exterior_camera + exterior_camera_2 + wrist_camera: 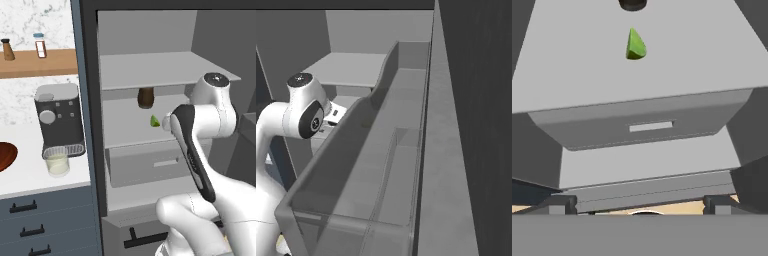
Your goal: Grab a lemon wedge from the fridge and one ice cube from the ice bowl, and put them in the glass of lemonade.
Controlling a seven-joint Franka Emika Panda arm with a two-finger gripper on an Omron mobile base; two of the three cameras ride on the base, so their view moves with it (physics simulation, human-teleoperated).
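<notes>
Before the fridge point(150, 70) shelf: end effector point(639, 202) wide, empty.

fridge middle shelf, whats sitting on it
On the pale grey middle shelf of the open dark grey fridge: a small yellow-green lemon wedge and a dark brown jar. The white arm covers the shelf's right end.

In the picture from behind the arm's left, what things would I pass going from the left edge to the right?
Wooden bowl → coffee machine with the glass of lemonade under it → open fridge → brown bottle → lemon wedge → robot arm.
</notes>
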